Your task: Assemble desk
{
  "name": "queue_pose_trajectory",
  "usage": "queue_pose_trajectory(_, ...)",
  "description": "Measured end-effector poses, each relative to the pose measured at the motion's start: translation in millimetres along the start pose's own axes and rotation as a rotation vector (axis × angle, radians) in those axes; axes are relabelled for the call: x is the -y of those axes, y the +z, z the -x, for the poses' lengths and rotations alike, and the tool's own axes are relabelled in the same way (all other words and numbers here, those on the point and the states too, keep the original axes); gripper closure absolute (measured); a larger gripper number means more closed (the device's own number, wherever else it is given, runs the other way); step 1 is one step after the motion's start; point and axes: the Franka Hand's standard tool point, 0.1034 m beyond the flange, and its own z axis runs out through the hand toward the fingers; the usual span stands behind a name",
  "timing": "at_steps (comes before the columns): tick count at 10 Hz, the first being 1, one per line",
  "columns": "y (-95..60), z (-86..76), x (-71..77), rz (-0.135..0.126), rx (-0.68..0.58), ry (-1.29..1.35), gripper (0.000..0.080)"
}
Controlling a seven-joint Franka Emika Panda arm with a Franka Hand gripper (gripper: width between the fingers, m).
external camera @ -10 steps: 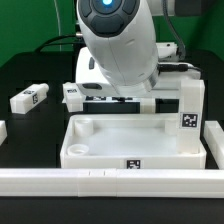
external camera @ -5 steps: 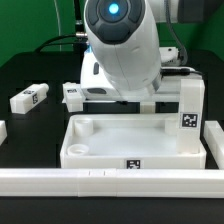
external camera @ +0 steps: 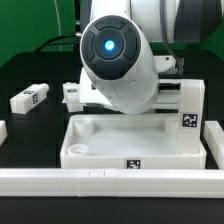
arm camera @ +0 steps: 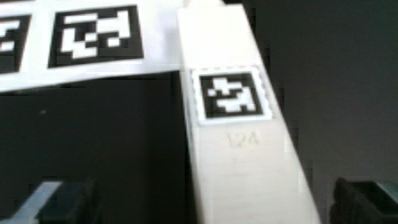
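Tray-shaped tabletop (external camera: 100, 157) in smooth white plastic: raised rim, round socket (external camera: 78, 146) at the near corner on the exterior view's left. Blocky square-section upright leg (external camera: 191, 105), tagged, at the near corner on the exterior view's right; flat leg (external camera: 72, 94) just beyond the far edge; stray leg (external camera: 30, 98) well apart past the left edge. Rounded white arm (external camera: 118, 62) blocking whatever hangs beneath it there. Only in the wrist view: gripper (arm camera: 210, 200) spread open, dark fingers (arm camera: 54, 203) either side of a tagged leg (arm camera: 222, 120) lying on the black table (arm camera: 338, 90), gaps showing, marker board (arm camera: 71, 40) alongside.
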Motion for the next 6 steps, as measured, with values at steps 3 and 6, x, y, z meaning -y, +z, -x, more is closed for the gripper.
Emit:
queue_pose_trajectory(3, -0.4, -3.0, 0.0, 0.0, -0.013, 0.0, 0.0151)
queue_pose_trajectory(6, 1.1, -3.7, 0.7, 0.001, -0.011, -0.001, 0.0417)
